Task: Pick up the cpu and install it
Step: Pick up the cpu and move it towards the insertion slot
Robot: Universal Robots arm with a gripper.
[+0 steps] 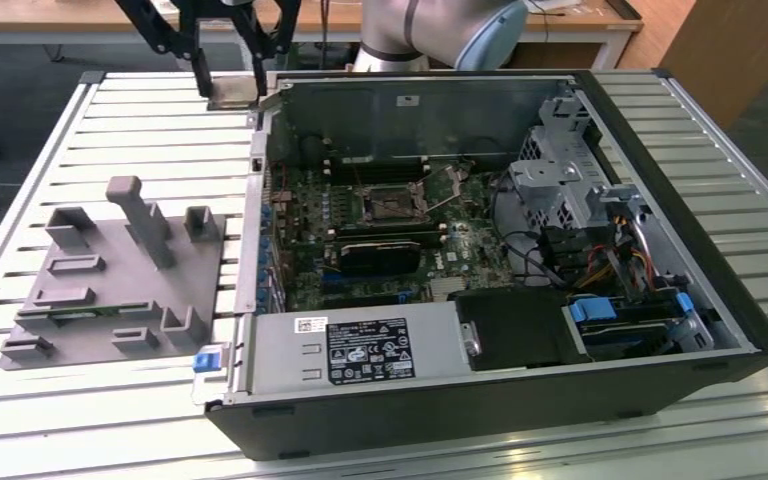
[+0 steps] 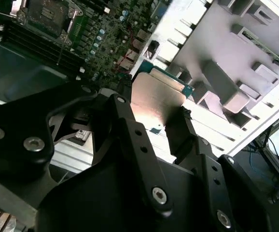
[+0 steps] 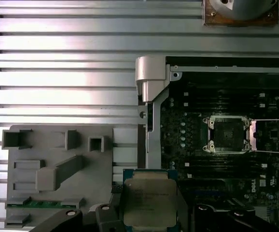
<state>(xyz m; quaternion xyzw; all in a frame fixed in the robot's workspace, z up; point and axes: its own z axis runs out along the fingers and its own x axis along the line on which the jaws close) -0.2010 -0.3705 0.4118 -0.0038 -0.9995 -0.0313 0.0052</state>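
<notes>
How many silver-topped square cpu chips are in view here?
1. The small flat square silver-topped cpu is gripped in the black pincer above the slatted metal table, beside the open computer case. Others could lie hidden.

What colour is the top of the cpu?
The cpu has a shiny silver-grey metal top; it shows best in the first wrist view.

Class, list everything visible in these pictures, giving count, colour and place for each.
table: one, silver slats, under everything.
computer case: one, black, open, lying on the table.
socket frame: one, black with metal rim, inside the case.
tray with pegs: one, grey, on the table, exterior view's left of the case.
cpu: one, silver-grey, in the claw by a corner of the case.
arm: one, grey and blue, behind the case.
claw: one, black, shut on the cpu.
</notes>
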